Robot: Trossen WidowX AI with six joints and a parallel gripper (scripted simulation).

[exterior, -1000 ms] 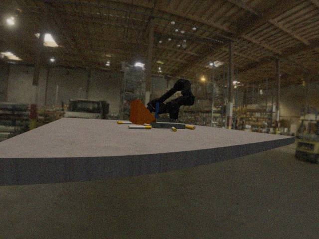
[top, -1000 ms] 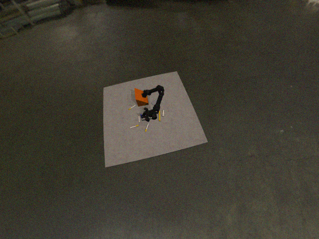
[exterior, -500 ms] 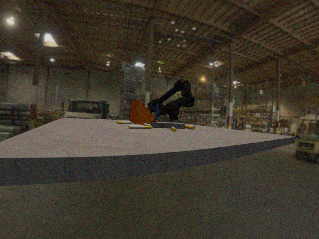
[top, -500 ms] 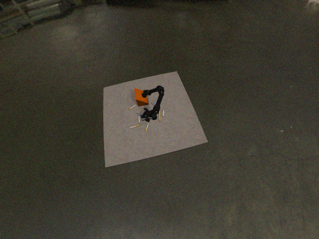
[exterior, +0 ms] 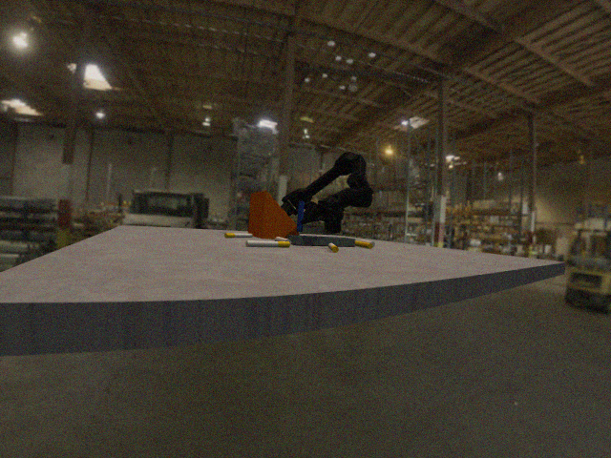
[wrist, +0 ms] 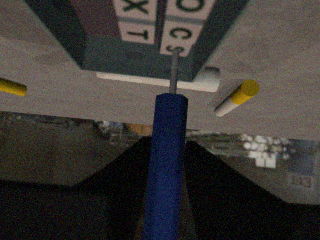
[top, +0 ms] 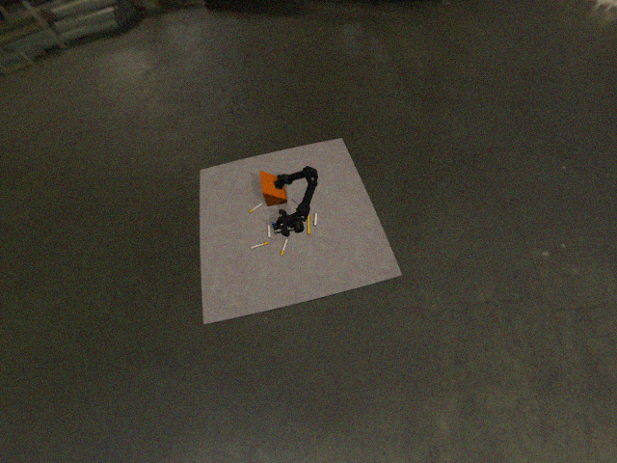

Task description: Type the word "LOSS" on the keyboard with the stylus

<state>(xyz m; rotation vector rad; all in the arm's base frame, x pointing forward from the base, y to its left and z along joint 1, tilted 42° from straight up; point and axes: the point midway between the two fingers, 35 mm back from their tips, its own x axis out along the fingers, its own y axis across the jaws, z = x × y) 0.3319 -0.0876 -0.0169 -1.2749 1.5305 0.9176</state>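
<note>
My gripper (top: 277,227) (exterior: 301,215) (wrist: 167,146) is shut on the blue stylus (exterior: 300,222) (wrist: 168,170), which stands nearly upright with its thin grey tip pointing down. The dark grey-green keyboard (exterior: 323,240) (wrist: 120,56) lies under the gripper and is mostly hidden by the arm in the top view. In the wrist view the tip overlaps the S key (wrist: 167,48), just below the C key (wrist: 175,33) in the same column. The O key (wrist: 187,7), X key (wrist: 134,7) and T key (wrist: 135,32) also show. Whether the tip touches or presses S cannot be told.
An orange wedge block (top: 273,190) (exterior: 268,217) stands near the arm's base. Several white and yellow sticks lie around the keyboard, including a white cylinder (wrist: 206,80) just past its edge and a yellow-ended stick (wrist: 245,91) beside that.
</note>
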